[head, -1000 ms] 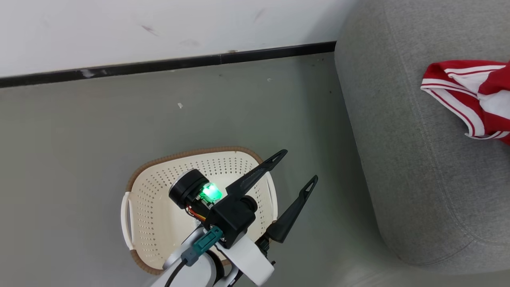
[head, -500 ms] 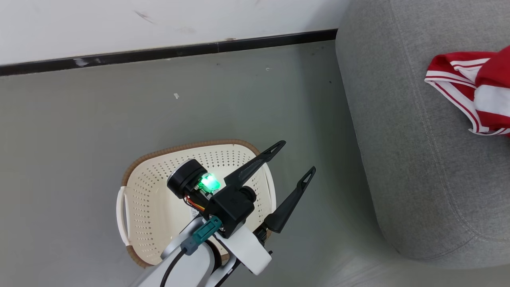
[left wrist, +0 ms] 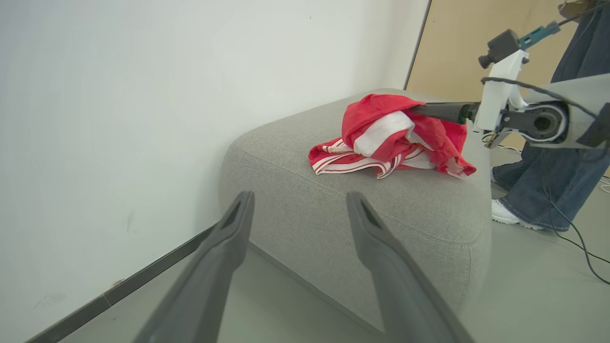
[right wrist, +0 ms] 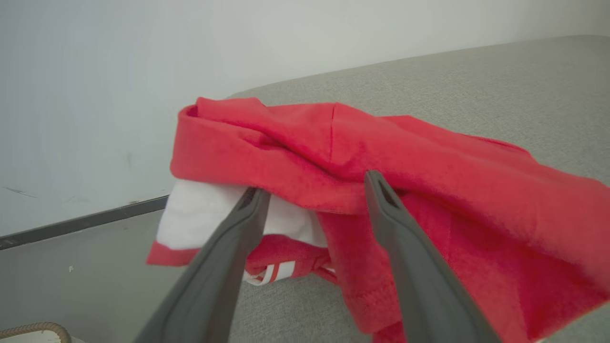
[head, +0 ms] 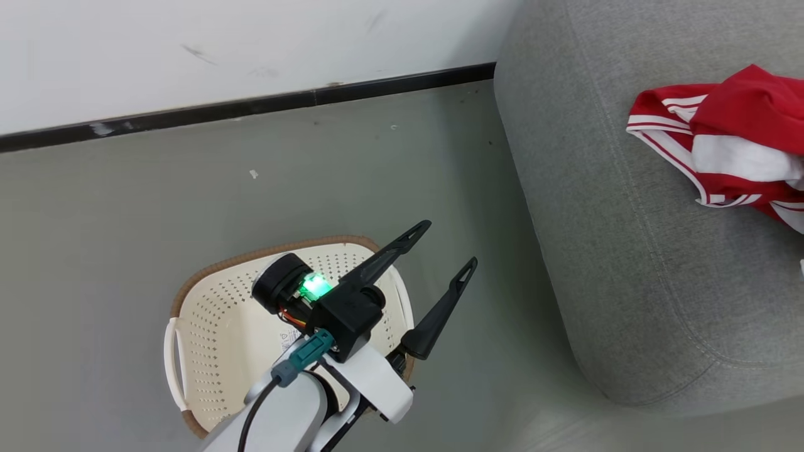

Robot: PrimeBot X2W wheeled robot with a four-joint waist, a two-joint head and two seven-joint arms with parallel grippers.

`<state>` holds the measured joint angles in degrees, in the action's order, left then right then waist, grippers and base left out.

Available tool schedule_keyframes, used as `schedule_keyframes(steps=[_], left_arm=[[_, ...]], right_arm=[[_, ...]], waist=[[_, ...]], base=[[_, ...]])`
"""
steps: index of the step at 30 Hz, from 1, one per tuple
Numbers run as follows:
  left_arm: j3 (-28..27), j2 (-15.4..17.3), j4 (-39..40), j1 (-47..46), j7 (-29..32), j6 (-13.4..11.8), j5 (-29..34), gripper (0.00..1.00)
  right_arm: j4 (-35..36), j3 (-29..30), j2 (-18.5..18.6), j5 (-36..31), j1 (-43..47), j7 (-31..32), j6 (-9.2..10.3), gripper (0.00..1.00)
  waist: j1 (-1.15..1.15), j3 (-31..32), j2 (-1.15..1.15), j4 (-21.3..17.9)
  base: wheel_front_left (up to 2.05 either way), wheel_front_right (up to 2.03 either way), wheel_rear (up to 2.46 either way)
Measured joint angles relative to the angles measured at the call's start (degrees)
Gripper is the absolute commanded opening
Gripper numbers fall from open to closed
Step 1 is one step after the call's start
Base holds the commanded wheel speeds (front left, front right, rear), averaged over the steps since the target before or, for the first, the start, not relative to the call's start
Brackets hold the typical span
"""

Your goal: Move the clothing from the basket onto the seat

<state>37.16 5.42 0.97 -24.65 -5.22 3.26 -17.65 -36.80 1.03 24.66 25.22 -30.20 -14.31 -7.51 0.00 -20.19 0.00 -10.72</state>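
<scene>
My left gripper (head: pixel 447 243) hangs above the floor between the basket (head: pixel 213 339) and the seat (head: pixel 628 251), its two fingers spread wide with nothing between them. My left forearm covers a good part of the basket's bottom, so I can make out just a corner of the label (head: pixel 286 339) there and only parts of the near rim. The clothing (head: pixel 741 119) lies in a red and white heap on top of the seat, well apart from the basket, and the edge of the head view cuts it off. I cannot tell how many garments make up the heap. My right gripper (right wrist: pixel 317 186) is at that heap with its fingers standing apart, not pinched. A thick red fold runs behind both tips, but I cannot tell whether any cloth is caught on them. From the left wrist, one dark right finger (left wrist: pixel 441 112) runs into the top of the pile, its end buried. Beyond the seat stand a person's legs (left wrist: pixel 553 190), cut off at the frame's edge.
</scene>
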Motion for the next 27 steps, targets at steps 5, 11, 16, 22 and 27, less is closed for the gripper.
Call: schedule_keyframes(steps=[5,11,16,22,27], left_arm=[[-1.4,0.2,-1.4,0.1,-1.0,0.0,-0.9,1.0],[-3.7,0.5,-2.6,1.0,-2.2,-0.6,-2.1,1.0],[-5.7,0.9,-3.7,2.3,-2.9,-1.7,-2.9,1.0],[-8.6,1.5,-4.3,4.4,-5.0,-3.2,-4.1,1.0],[-10.8,1.9,-5.0,6.0,-5.7,-5.0,-4.9,1.0]], right_arm=[[3.4,0.1,-0.8,0.0,2.1,-0.1,0.0,1.0],[6.3,0.1,-1.9,0.0,4.3,-0.1,0.0,1.0],[8.7,-0.4,-3.6,0.0,6.2,-0.1,0.0,1.0],[11.7,-1.2,-4.7,-0.2,8.1,-0.1,0.0,1.0],[14.0,-2.4,-6.4,-0.6,9.4,-0.1,0.0,1.0]], waist=[[0.0,1.4,0.0,-1.3],[0.0,3.1,0.0,-2.2],[0.0,4.7,0.0,-2.5],[0.0,6.7,0.0,-2.2],[0.0,8.4,0.0,-1.5]], base=[[0.0,0.0,0.0],[0.0,0.0,0.0],[0.0,0.0,0.0],[0.0,0.0,0.0],[0.0,0.0,0.0]])
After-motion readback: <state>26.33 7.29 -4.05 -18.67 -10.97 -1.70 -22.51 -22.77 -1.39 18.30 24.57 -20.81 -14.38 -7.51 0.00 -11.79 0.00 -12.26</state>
